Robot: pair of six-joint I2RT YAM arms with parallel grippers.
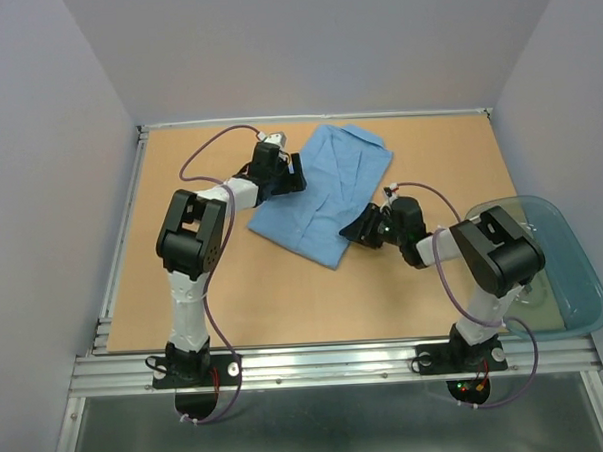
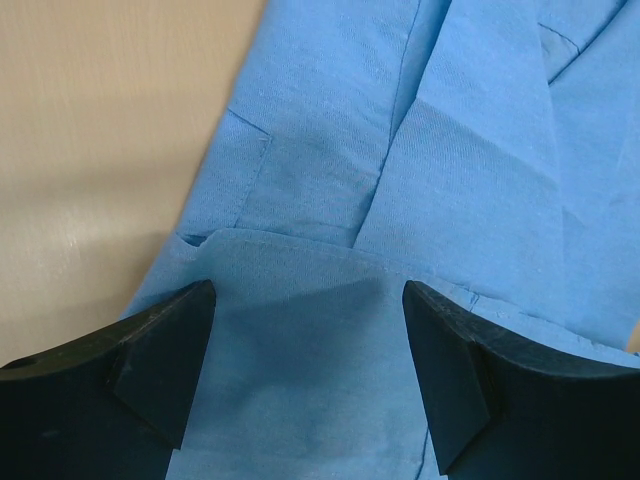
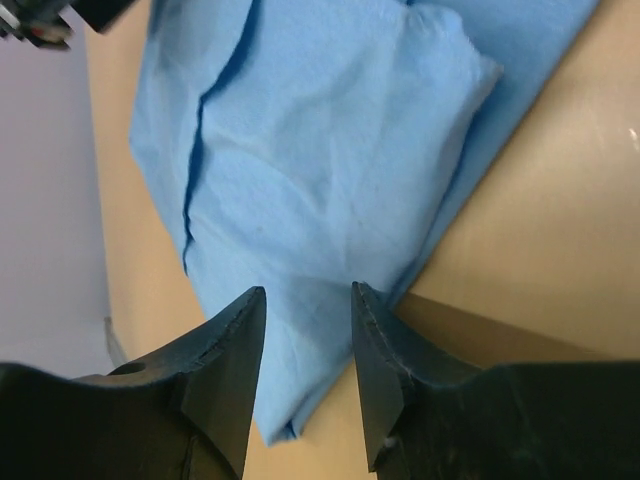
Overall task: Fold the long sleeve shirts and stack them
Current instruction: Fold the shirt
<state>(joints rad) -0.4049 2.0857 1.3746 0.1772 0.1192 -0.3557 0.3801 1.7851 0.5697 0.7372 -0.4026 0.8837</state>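
Note:
A light blue long sleeve shirt (image 1: 322,190) lies partly folded at the back middle of the table, collar toward the far edge. My left gripper (image 1: 297,173) is open at the shirt's left edge, its jaws wide apart over the cloth (image 2: 400,170). My right gripper (image 1: 360,228) is open at the shirt's near right edge, jaws astride a folded corner of the cloth (image 3: 330,170). No cloth is pinched in either one.
A translucent teal tub (image 1: 559,275) stands at the right edge of the table, beside the right arm. The tan tabletop (image 1: 285,297) has a raised rim, with grey walls around it.

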